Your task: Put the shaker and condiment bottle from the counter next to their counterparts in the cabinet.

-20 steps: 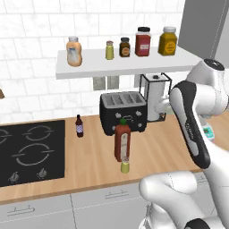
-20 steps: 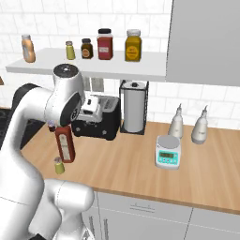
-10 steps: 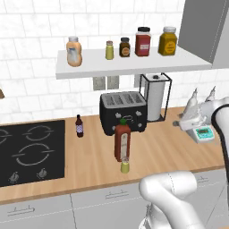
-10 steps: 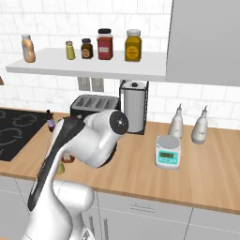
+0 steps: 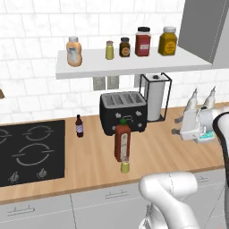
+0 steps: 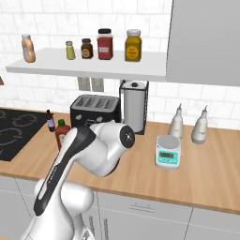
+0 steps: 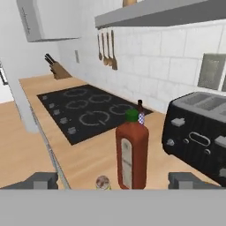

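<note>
Condiment bottle (image 7: 131, 152) upright on counter (image 5: 161, 152) before toaster (image 5: 124, 112), shaker (image 5: 125, 166) just in front; fingers (image 7: 45, 180) spread wide apart, empty, either side of both; judged rigid, light, smooth, tip-prone, best taken mid-body below green cap

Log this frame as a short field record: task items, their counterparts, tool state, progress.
shaker: on the counter, standing just in front of the condiment bottle
condiment bottle: upright on the counter, in front of the toaster
counterparts: orange bottle at the shelf's left end; twin shaker further right on the shelf
tool: open, empty, facing the condiment bottle in the hand view
progress: neither item picked up yet
</note>
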### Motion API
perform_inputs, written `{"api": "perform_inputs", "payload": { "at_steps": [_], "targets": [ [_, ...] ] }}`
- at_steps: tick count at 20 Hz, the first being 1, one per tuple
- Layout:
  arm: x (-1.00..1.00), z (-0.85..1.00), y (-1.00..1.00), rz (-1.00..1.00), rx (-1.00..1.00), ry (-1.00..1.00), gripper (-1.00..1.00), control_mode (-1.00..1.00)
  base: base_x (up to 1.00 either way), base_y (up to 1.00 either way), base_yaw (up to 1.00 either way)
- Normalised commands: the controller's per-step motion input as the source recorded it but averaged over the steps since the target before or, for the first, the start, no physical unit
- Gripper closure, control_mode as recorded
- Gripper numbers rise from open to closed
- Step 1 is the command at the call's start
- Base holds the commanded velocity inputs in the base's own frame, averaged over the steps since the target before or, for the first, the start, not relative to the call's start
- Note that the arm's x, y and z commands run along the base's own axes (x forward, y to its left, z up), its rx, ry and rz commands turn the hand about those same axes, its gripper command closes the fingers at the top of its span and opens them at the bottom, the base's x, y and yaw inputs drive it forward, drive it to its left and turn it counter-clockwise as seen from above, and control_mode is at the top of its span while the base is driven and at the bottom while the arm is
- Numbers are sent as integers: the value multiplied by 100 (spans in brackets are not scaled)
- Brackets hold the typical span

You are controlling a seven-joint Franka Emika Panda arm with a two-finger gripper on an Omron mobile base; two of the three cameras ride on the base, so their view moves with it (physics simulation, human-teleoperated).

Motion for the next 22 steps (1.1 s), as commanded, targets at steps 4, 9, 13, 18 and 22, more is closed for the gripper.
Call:
{"api": "perform_inputs", "payload": {
  "at_steps": [4,9,13,18,22],
  "targets": [
    [-1,0,21,8,0,-18,-100,-100,0,0,0],
    [0,-19,81,14,-4,-10,-100,-100,0,0,0],
    [2,-3,11,2,0,1,-100,-100,0,0,0],
    [16,-4,-15,0,10,-1,-100,-100,0,0,0],
    [17,-15,0,0,9,-4,-100,-100,0,0,0]
  ]
}}
